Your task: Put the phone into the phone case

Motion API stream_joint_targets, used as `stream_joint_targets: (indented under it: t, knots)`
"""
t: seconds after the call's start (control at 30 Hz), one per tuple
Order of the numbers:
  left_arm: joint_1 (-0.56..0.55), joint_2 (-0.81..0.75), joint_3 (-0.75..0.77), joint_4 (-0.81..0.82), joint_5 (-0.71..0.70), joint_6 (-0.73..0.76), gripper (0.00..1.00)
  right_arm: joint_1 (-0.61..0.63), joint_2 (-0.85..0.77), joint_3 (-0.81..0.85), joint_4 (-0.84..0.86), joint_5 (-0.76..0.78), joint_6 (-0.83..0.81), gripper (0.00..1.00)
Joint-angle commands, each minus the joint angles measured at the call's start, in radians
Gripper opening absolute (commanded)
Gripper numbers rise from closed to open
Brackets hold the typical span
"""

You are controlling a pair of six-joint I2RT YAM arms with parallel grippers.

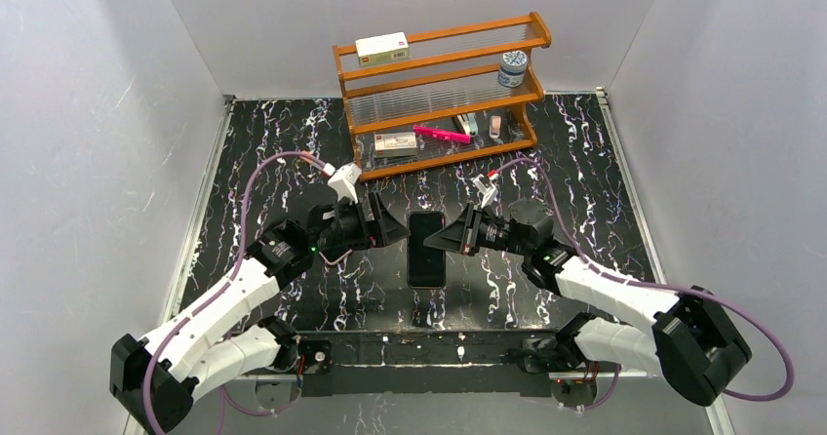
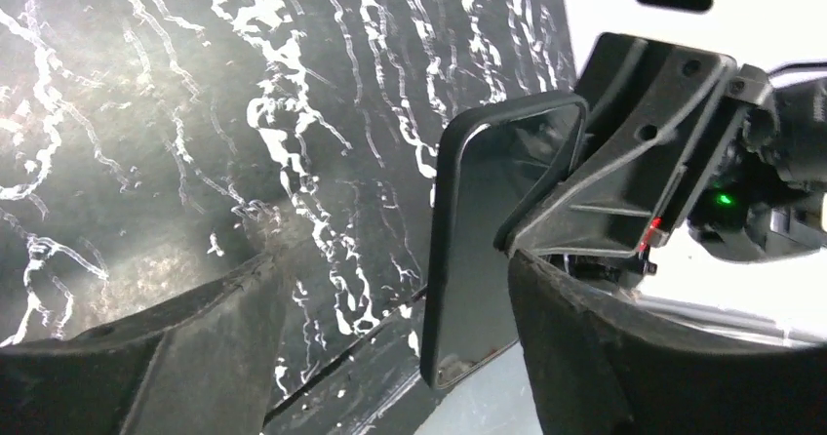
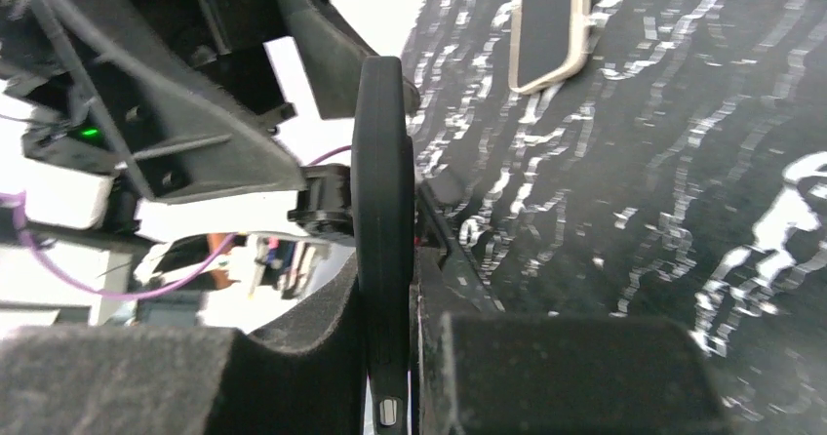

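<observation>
The phone [image 2: 483, 230] showed as a glossy dark face framed all round by the matte black lip of the phone case [image 2: 441, 211]; from that I judged it seated in the shell, though no view let you check every corner. You held the pair roughly flat and face up between the two arms, off the table [image 1: 585, 250]. The right gripper [image 1: 449, 237] was clamped across its thickness at one long side; I took that as a way to steady it and leave the opposite side free for the other arm. The left gripper [image 1: 395, 228] stood just beside that free side with its jaws apart, gripping nothing; the near end of the case lay in the gap between its fingers [image 2: 634, 376], and whether either one touched it I could not tell.

The top view gave you the layout, with both arms meeting at the case in the middle of the table, but not how the grip sat; the right wrist view showed the case edge-on, pinched between the two pads. That view also showed a pink-rimmed slab [image 3: 546, 25] lying flat on the table well apart from the case; from above it was mostly hidden under the left arm. Only the left wrist view showed the gloss of the face and the lip around it.
</observation>
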Motion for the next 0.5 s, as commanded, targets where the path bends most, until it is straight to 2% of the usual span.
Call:
stream_joint_targets:
  t: [0.0,0.03,0.13,0.23,0.47]
  knots:
    - [0.001,-0.044,0.034,-0.131,-0.129,0.122,0.91,-0.012,-0.060,0.078,-0.235,0.122,-0.156,0.01]
    - [0.002,-0.052,0.041,-0.153,-0.146,0.145,0.97,-0.014,-0.064,0.091,-0.288,0.148,-0.188,0.01]
    - [0.002,-0.063,0.054,-0.215,-0.205,0.220,0.98,-0.030,-0.054,0.122,-0.376,0.201,-0.266,0.01]
    - [0.002,-0.060,0.062,-0.260,-0.246,0.266,0.98,-0.072,0.019,0.161,-0.427,0.187,-0.321,0.01]
    - [0.002,-0.085,0.025,-0.284,-0.324,0.332,0.98,-0.270,0.228,0.198,-0.370,-0.009,-0.333,0.01]
